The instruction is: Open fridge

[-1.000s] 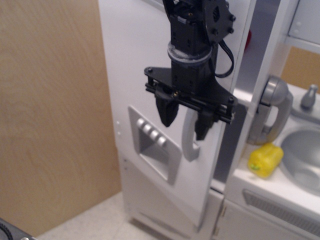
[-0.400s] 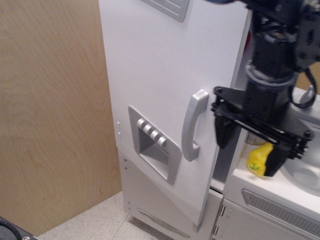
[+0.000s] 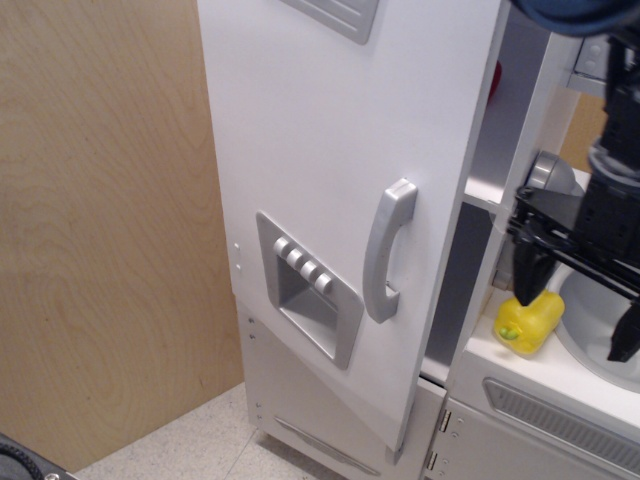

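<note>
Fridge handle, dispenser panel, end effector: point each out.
fridge handle (image 3: 385, 250): main camera view, mid grip.
dispenser panel (image 3: 308, 298): main camera view, recess below the buttons.
end effector (image 3: 582, 305): main camera view, midway between fingertips.

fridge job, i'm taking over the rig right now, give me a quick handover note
End effector: open, empty, off to the right over the counter by the yellow toy and sink, clear of the fridge.
Fridge: door swung ajar, a dark gap shows along its right edge with the inside shelf visible. Handle free, nothing touching it.
Done: door is off its frame and partly open.
Left: likely nothing, or swing the door wider if a fuller opening is wanted.
</note>
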